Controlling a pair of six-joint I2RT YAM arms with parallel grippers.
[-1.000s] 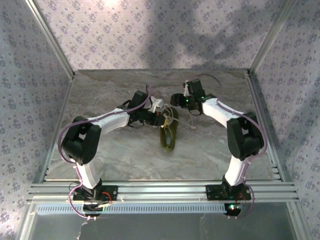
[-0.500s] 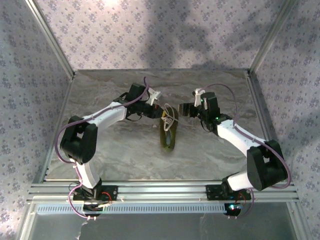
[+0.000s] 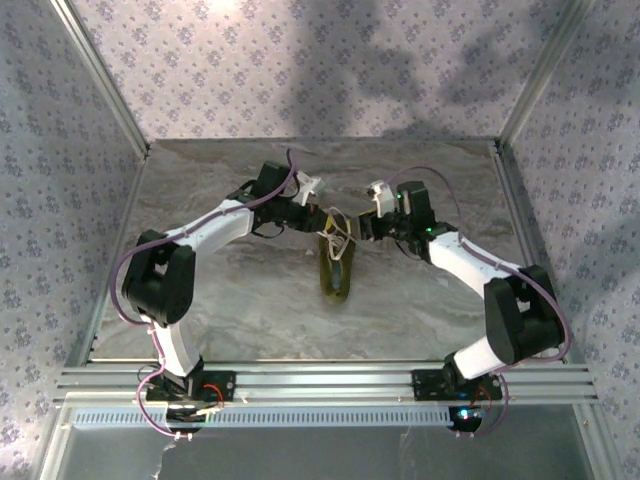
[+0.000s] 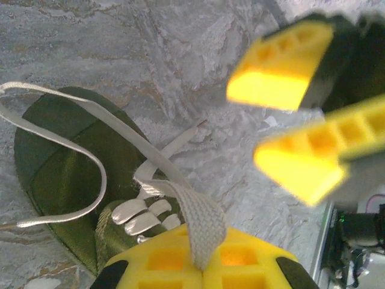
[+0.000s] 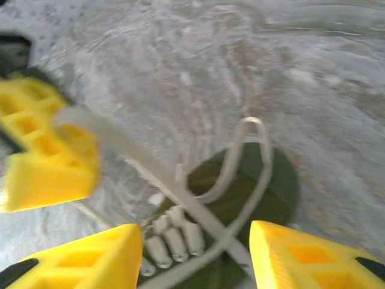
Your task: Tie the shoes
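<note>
1. Olive shoe (image 3: 338, 278) mid-table (image 3: 230, 300), lengthwise from twelve to six, white laces (image 3: 341, 234) loose at its twelve o'clock end.
2. Left gripper (image 3: 318, 213) at eleven o'clock, clamped on one of the laces (flat strand between its pads).
3. Right gripper (image 3: 363, 228) at one o'clock, fingers parted, empty.

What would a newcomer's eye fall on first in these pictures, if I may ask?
The small olive-green shoe lies in the middle of the marbled table, with thin white laces looping loose across it. The left gripper is shut on one lace, which runs slack from the shoe into its yellow fingers. The right gripper hangs over the shoe with its fingers apart, holding nothing.
</note>
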